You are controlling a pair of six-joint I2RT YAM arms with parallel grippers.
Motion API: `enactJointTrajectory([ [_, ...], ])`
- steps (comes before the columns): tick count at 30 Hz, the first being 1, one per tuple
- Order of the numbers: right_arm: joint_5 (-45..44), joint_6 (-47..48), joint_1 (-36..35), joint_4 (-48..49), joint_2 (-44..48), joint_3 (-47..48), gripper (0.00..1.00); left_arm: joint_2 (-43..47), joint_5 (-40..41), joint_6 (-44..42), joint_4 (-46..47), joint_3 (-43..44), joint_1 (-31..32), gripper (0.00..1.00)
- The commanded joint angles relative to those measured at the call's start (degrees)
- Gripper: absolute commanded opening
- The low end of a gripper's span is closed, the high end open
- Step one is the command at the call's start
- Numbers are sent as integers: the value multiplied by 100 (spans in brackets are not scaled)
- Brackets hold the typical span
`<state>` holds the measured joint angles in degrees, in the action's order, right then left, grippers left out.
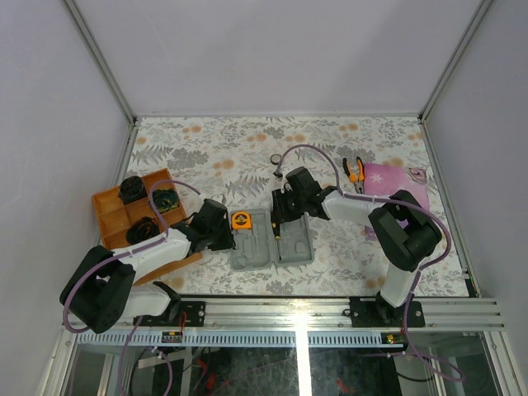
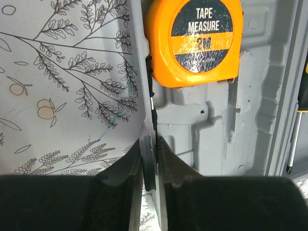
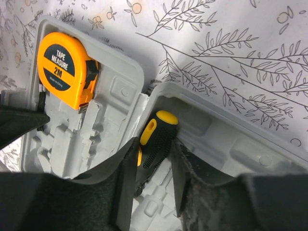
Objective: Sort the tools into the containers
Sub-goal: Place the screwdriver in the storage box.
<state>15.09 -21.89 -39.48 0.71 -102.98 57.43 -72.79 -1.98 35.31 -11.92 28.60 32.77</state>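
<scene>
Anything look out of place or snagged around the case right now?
One thing: the tape measure sits in the tool case, but its black strap trails along the left rim into the pinch of the left gripper, where it may be caught.

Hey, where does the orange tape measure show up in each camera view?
Top external: tape measure just left of centre, in the far left corner of the grey case.
Left wrist: tape measure at the top, right of centre.
Right wrist: tape measure at upper left.
Shared landmark: the grey case holding it.
</scene>
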Motion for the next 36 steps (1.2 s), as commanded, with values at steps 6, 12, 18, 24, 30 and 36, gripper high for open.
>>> enactJointTrajectory([
  [6,279,8,-32,393,139,-289,23,-115,-92,-86,-108,32,37,12],
  [12,299,6,-33,1028,733,-731,20,-121,-75,-78,-109,24,36,12],
  [18,-34,-130,-33,1434,1354,-1056,18,-104,-70,-77,-132,6,36,12],
  [24,-168,-258,-32,1485,1428,-1071,18,-81,-70,-68,-152,16,38,12],
  [30,-382,-337,-33,787,1197,-742,28,-82,-70,-68,-153,8,40,12],
  [36,-146,-174,-33,518,916,-663,39,-90,-65,-66,-135,-10,37,12],
])
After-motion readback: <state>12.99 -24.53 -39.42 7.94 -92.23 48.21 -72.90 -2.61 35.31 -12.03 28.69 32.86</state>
